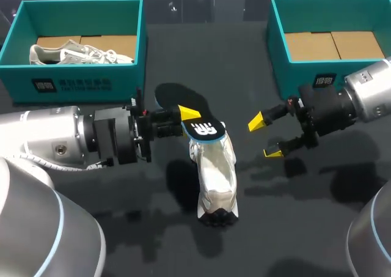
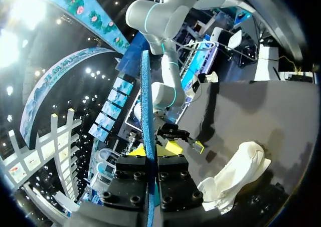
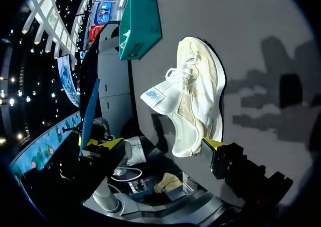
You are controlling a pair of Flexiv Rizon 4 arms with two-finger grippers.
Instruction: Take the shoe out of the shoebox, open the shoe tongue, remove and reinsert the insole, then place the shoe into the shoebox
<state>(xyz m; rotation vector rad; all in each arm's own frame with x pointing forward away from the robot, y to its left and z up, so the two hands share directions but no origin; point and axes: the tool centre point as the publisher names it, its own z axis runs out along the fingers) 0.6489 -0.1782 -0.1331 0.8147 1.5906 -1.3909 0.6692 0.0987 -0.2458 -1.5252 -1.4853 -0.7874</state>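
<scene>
A black insole (image 1: 177, 96) with a blue edge is pinched in my left gripper (image 1: 186, 115), which is shut on it above the table's middle. Its printed end is in the air well above the silvery white shoe (image 1: 217, 179), which lies on the dark table with its heel toward the front edge. In the left wrist view the insole (image 2: 146, 117) runs edge-on between the fingers of the left gripper (image 2: 154, 149), and the shoe (image 2: 235, 174) lies beside it. My right gripper (image 1: 269, 136) stands open to the right of the shoe, holding nothing. The right wrist view shows the shoe (image 3: 198, 106) ahead of the right gripper (image 3: 158, 144).
A teal shoebox (image 1: 79, 8) at the back left holds a second grey shoe (image 1: 79, 54). Another teal shoebox (image 1: 278, 51) stands at the back right with only its cardboard floor showing. Bare table lies in front of the shoe.
</scene>
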